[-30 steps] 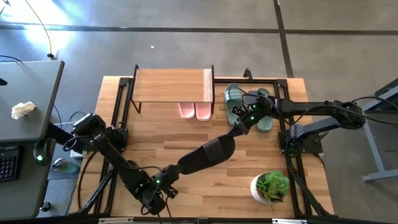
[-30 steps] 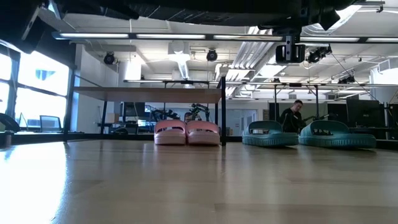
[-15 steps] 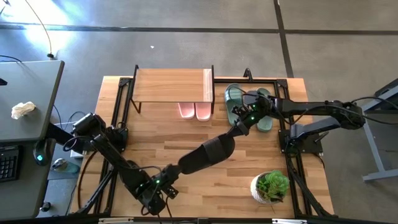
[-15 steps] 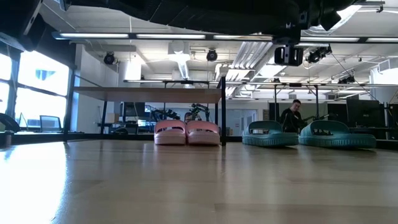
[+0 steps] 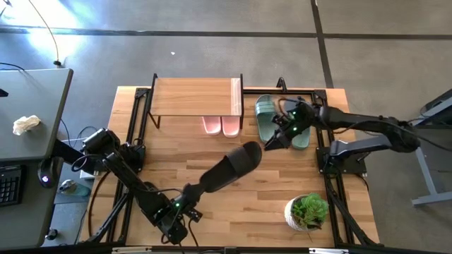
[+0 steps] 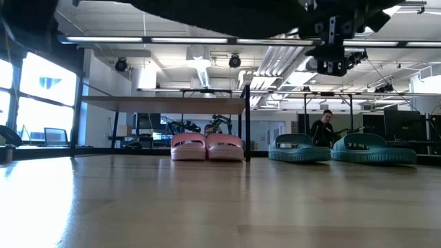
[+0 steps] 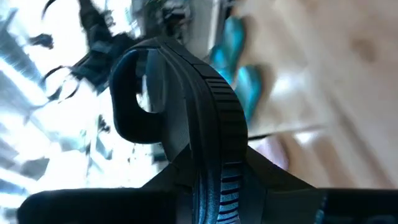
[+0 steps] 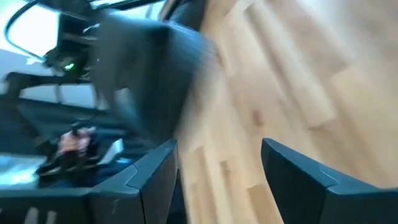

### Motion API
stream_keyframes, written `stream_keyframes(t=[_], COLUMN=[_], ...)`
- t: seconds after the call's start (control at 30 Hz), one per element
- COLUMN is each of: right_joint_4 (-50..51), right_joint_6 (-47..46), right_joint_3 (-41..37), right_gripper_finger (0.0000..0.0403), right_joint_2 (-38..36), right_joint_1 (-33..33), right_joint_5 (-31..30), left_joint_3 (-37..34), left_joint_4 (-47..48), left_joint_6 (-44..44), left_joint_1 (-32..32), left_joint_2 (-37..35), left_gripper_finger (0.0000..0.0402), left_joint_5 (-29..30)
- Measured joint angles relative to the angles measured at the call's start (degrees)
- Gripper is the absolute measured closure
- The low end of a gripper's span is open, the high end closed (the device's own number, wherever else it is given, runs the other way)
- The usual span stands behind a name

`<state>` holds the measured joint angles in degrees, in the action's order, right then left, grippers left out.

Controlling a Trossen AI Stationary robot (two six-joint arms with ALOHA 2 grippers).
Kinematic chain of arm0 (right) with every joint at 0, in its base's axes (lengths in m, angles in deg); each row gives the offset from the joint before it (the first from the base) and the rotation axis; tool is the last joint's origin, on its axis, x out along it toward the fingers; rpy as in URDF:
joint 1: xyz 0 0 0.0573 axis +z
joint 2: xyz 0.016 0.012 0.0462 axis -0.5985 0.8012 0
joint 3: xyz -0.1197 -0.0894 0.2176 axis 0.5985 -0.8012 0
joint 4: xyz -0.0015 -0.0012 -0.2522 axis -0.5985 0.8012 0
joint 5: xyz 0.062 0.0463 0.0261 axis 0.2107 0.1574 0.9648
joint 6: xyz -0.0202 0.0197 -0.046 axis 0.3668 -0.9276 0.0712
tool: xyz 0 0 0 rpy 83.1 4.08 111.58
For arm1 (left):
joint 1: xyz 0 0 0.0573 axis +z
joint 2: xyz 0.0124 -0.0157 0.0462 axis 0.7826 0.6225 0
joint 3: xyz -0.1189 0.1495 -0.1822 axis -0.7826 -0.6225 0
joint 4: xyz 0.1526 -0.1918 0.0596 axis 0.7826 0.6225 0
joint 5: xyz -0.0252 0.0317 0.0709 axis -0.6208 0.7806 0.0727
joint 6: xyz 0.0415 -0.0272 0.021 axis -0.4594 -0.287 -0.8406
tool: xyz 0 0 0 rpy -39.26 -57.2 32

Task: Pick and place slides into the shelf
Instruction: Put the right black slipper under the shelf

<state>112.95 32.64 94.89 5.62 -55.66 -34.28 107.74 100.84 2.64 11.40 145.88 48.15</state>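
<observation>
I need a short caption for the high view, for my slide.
Left gripper holds a black ribbed slide sandal above the wooden table; right gripper open near the sage green sandals.

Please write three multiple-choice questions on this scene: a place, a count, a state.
1. Where is the pink pair? A on top of the shelf; B under the shelf; C in the air.
2. How many green slides lie on the table? A one; B two; C four.
3. What holds the black slide? A nothing; B the right gripper; C the left gripper.
Answers: B, they peek out below its plank; B, both lie beside the shelf; C, it hangs in that grip, the right gripper open.
</observation>
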Motion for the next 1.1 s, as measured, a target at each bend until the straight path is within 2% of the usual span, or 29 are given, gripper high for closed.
stream_keyframes(t=[0.13, 0.33, 0.5, 0.6, 0.67, 0.8, 0.87, 0.93, 1.1], right_joint_4=[5.8, 8.8, 10.3, 10.3, 10.4, 10.5, 10.5, 10.5, 10.5], right_joint_6=[2.8, 2.6, 1.3, 1.2, 1.1, 1.1, 1.1, 1.1, 1.3], right_joint_3=[0.0, 0.0, 0.0, 0.0, 0.0, 0.0, 0.0, 0.0, 0.0], right_gripper_finger=[0.0180, 0.0180, 0.0180, 0.0180, 0.0180, 0.0180, 0.0180, 0.0180, 0.0180], right_joint_2=[-5.6, -13.0, -17.1, -18.6, -19.3, -19.6, -19.6, -19.6, -19.6], right_joint_1=[-2.6, -2.5, -0.6, 1.1, 2.2, 4.4, 5.3, 6.2, 7.7], right_joint_5=[-4.4, -9.8, -12.3, -13.9, -14.6, -16.5, -17.1, -17.6, -19.9], left_joint_3=[1.1, 5.5, 10.2, 12.3, 13.4, 15.1, 16.0, 17.2, 18.8], left_joint_4=[0.0, 0.0, -0.2, -0.7, -1.6, -0.9, 3.4, 13.7, 48.7], left_joint_6=[-1.2, -2.8, -2.9, 2.2, 7.6, 22.3, 30.8, 41.7, 74.2], left_joint_1=[-0.2, -0.4, -0.3, -0.4, -0.4, -0.8, -0.9, -0.9, -0.7], left_joint_2=[0.0, 0.0, 0.0, 0.0, 0.0, 0.0, 0.0, 0.0, 0.0], left_gripper_finger=[0.0353, 0.0353, 0.0353, 0.0353, 0.0353, 0.0353, 0.0353, 0.0353, 0.0353], left_joint_5=[4.0, 9.6, 9.3, 8.5, 3.9, -11.0, -17.7, -22.6, -34.4])
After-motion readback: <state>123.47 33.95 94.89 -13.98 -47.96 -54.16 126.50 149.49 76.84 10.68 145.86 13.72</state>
